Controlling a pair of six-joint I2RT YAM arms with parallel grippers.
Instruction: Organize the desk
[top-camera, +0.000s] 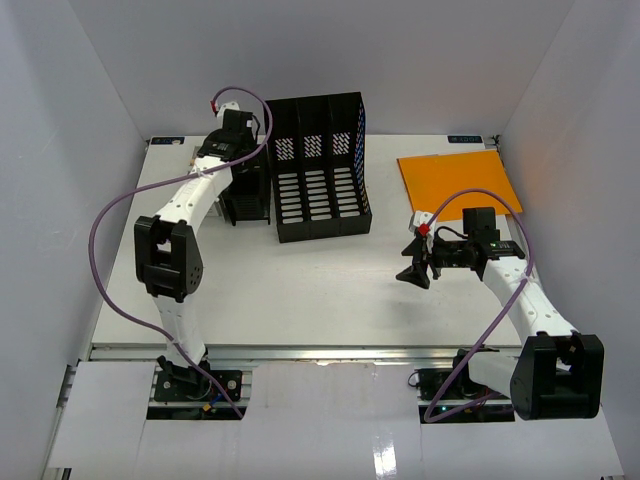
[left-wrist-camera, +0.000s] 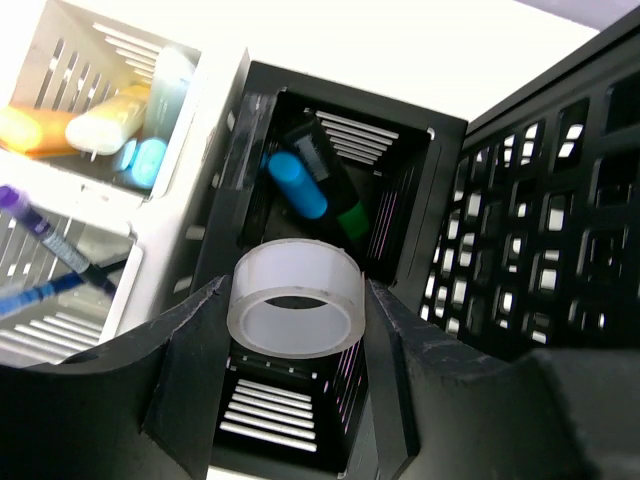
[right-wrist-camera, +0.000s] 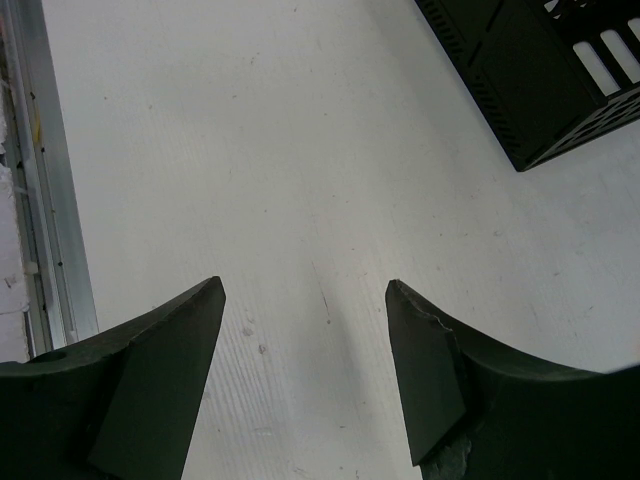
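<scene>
The white desk (top-camera: 320, 290) holds organizers at the back. My left gripper (top-camera: 238, 148) reaches to the back left and hangs over a black mesh pen box (top-camera: 247, 185). In the left wrist view the gripper (left-wrist-camera: 297, 300) is shut on a clear tape roll (left-wrist-camera: 296, 325), held just above the box's open top (left-wrist-camera: 330, 180). A blue marker (left-wrist-camera: 296, 183) and a green marker (left-wrist-camera: 350, 215) lie in the box. My right gripper (top-camera: 413, 262) is open and empty above bare desk at the right; it also shows in the right wrist view (right-wrist-camera: 305, 290).
A white mesh organizer (left-wrist-camera: 90, 150) with pens and markers stands left of the black box. A tall black three-slot file holder (top-camera: 317, 170) stands at the back centre. An orange folder (top-camera: 458, 180) lies at the back right. A metal rail (top-camera: 320, 352) runs along the front edge.
</scene>
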